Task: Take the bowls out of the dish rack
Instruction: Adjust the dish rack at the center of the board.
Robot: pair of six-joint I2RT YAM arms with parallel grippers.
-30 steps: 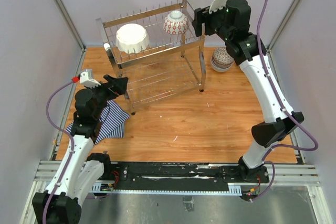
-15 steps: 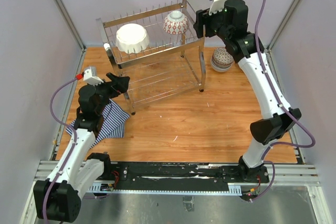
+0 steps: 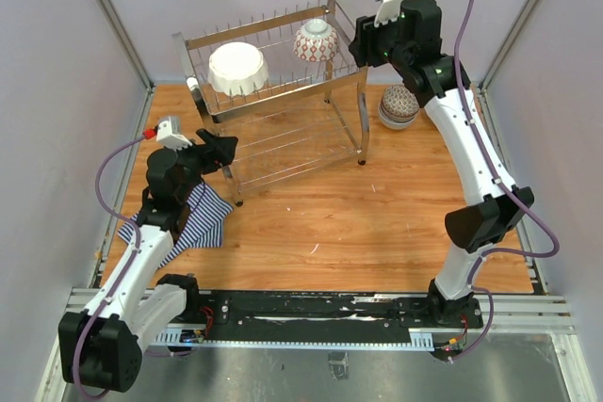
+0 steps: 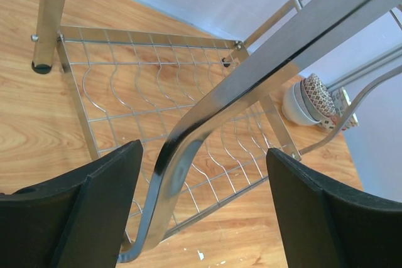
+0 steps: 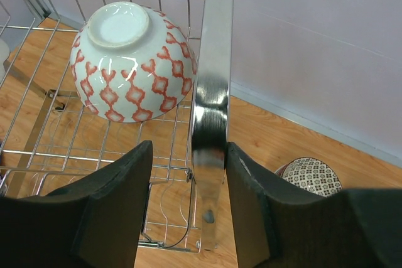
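The dish rack point(image 3: 283, 94) stands at the back of the table. On its top tier a large white bowl point(image 3: 236, 67) leans on the left, and a bowl with a red lattice pattern point(image 3: 316, 40) point(image 5: 135, 61) lies bottom-up on the right. My left gripper point(image 3: 219, 150) point(image 4: 204, 152) is open at the rack's near left end, with a curved chrome bar point(image 4: 207, 117) between its fingers, nearer the left one. My right gripper point(image 3: 363, 44) point(image 5: 188, 149) is open astride the right end bar point(image 5: 210, 111). Its right finger touches the bar; its left finger stands apart.
A stack of small bowls point(image 3: 399, 105) point(image 4: 308, 101) point(image 5: 311, 177), a patterned one uppermost, sits on the table right of the rack. A blue-white striped cloth point(image 3: 193, 218) lies under the left arm. The rack's lower wire shelf point(image 4: 157, 86) holds nothing. Side walls stand close.
Both grippers' jaws have narrowed around the rack's end bars. The left gripper has moved a little down and right toward the rack. The bowls have not moved.
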